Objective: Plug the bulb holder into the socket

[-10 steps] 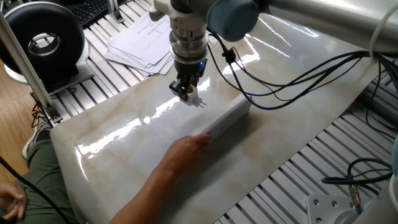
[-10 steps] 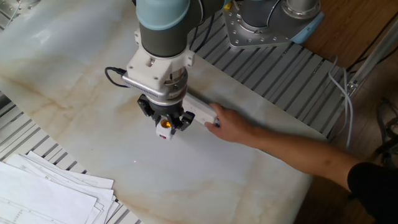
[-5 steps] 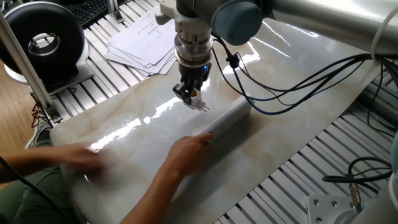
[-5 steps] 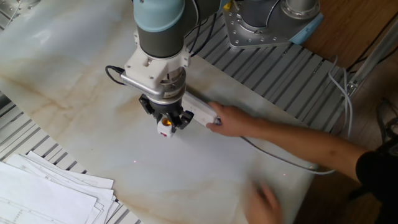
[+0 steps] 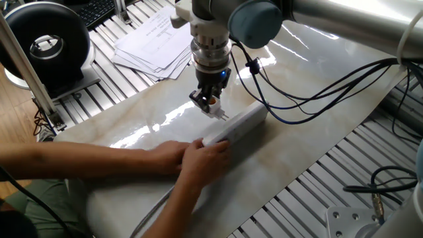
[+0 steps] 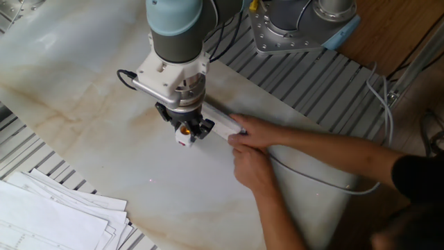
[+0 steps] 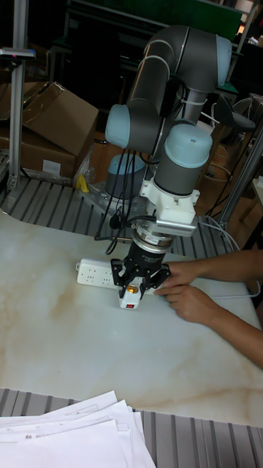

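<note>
My gripper (image 5: 210,103) is shut on the small white bulb holder (image 5: 215,110), whose metal prongs point sideways at the long white socket (image 5: 243,120). The holder hangs just above the strip's near edge; whether the prongs touch it I cannot tell. From the other side, the holder (image 6: 182,137) shows its orange-brass opening below the gripper (image 6: 186,129), beside the socket (image 6: 220,125). In the tall view the gripper (image 7: 137,284) and the holder (image 7: 130,297) cover the middle of the socket (image 7: 93,272).
Two human hands (image 5: 198,155) press on one end of the strip, their arms lying across the marble table (image 5: 132,125). A grey cable (image 6: 326,182) runs off under the arms. A paper stack (image 5: 149,46) lies at the table's edge, and black robot cables (image 5: 310,92) hang nearby.
The gripper has carried the bulb holder sideways, up to the socket. A second human hand has come in and joined the first on the strip's end.
</note>
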{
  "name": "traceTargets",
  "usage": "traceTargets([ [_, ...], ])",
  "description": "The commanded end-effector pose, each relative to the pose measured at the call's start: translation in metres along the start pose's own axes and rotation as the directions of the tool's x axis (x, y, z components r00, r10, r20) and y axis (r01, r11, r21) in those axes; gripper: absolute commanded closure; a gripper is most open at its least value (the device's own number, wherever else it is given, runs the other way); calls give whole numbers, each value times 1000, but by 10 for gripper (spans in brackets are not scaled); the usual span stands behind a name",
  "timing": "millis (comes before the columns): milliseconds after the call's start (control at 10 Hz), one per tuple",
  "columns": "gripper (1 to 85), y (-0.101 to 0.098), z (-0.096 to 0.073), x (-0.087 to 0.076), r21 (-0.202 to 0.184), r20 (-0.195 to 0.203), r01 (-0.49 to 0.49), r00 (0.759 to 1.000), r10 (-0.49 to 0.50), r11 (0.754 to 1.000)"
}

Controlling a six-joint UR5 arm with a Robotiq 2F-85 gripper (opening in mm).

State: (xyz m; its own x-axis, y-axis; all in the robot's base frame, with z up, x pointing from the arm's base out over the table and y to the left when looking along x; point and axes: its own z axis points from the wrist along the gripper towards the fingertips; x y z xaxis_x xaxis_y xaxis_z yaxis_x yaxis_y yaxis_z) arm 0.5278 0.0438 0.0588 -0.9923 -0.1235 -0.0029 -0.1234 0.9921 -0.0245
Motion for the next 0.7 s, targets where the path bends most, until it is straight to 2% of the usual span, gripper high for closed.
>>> traceTargets([
  [0,843,8,-3,5,-25,-25,-66,998,66,997],
  [600,843,10,-8,12,-11,-42,-91,995,90,996],
])
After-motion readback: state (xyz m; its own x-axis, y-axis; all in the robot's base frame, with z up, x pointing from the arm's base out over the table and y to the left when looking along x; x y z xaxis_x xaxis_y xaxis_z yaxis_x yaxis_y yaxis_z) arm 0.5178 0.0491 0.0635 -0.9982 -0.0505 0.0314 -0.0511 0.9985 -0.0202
